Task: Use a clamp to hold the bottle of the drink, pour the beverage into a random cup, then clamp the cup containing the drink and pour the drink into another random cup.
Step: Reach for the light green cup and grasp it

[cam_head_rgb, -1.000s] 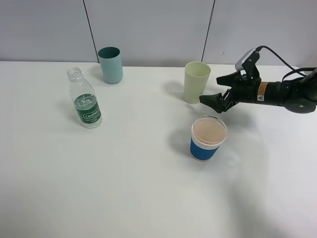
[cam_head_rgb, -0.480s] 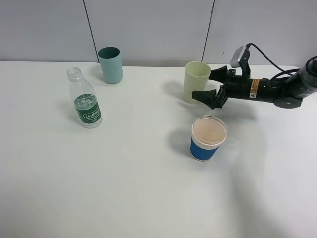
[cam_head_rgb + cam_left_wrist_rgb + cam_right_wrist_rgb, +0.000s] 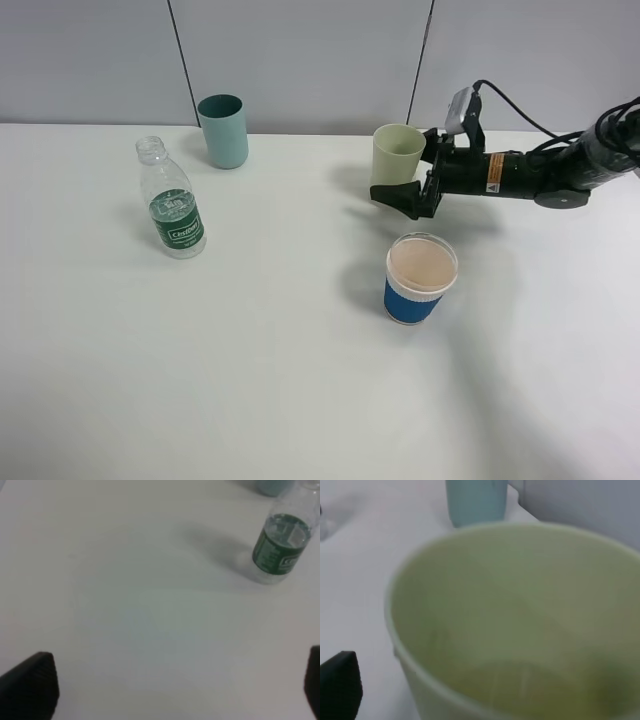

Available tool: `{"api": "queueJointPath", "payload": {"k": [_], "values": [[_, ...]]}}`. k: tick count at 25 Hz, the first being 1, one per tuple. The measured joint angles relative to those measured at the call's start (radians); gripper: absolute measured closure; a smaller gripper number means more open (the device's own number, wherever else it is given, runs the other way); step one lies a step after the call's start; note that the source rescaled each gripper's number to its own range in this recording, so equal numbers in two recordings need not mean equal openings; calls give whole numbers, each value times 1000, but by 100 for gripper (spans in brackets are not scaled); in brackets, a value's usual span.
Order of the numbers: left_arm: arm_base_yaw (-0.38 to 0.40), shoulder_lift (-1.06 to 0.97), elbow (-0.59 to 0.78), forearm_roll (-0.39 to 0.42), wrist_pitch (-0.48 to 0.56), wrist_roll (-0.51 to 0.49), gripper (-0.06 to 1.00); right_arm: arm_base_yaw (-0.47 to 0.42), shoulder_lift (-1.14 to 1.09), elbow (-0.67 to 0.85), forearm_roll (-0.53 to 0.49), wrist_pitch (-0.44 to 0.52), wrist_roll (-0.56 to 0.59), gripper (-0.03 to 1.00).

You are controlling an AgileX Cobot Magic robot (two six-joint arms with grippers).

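The right gripper (image 3: 407, 168) reaches in level near the white table's (image 3: 250, 380) far edge, right of its middle. Its jaws are spread wide either side of the pale green plastic cup (image 3: 397, 150), so that a squeeze would catch the wall; no firm grip shows yet. The clear plastic bottle with a green label (image 3: 173, 205) stands uncapped toward the left edge, with the teal tumbler (image 3: 223, 130) behind it. The blue-banded paper cup (image 3: 421, 278) sits nearer the front edge and is probably the receiver. The left gripper (image 3: 172, 687) hangs wide open and empty.
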Motion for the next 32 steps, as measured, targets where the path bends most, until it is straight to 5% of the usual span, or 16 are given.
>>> {"api": "queueJointPath", "payload": {"k": [15, 17, 21, 32], "values": [[0, 0, 0, 0, 0, 0, -5, 36, 0, -2, 27, 10, 0, -2], [0, 0, 0, 0, 0, 0, -5, 29, 0, -2, 27, 18, 1, 16], [0, 0, 0, 0, 0, 0, -5, 3, 0, -3, 25, 26, 61, 97], [0, 0, 0, 0, 0, 0, -5, -15, -9, -5, -3, 29, 192, 95]]}}
